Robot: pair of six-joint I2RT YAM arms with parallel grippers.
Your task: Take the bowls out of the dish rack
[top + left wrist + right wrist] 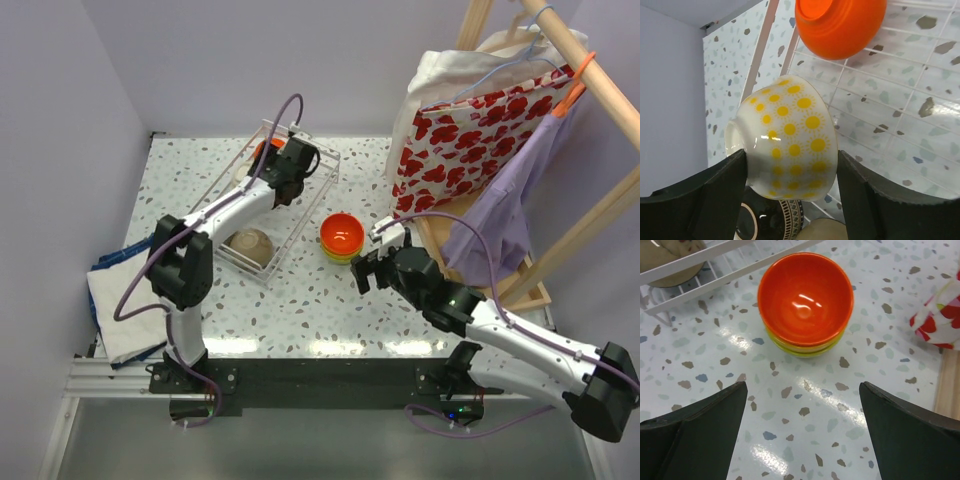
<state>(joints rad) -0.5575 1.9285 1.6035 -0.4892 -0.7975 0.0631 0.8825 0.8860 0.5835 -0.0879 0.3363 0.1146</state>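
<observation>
1. Bowls sit in two places: some in the rack (303, 210) at the far left of the surface (300, 310), the rest in a stack (341, 238) just right of it.
2. The left arm reaches into the far half of the rack, and the left hand (790, 180) holds the cream bowl (790, 135) with one finger pressed against each side.
3. The cream bowl is dotted with yellow suns on the outside and lies tipped on its side, its foot towards the left in the wrist view.
4. Just beyond it an orange bowl (840, 22) rests in the rack's far corner, tilted so its underside shows.
5. Under the cream bowl is a dark bowl (765, 220) with a patterned band; I cannot tell whether the two touch.
6. A tan bowl (250, 245) lies at the near end of the rack, well apart from the left hand.
7. The stack stands open side up: a red-orange bowl (805, 297) on top, then a yellow bowl (805, 348) and a green bowl (806, 354), only their rims showing.
8. The right hand (372, 262) hovers on the near side of the stack, fingers spread wide, holding nothing and clear of the bowls.
9. A wooden clothes rack (600, 88) stands at the right, hung with a red-flowered bag (470, 140), and folded cloths (115, 300) lie at the left edge.
</observation>
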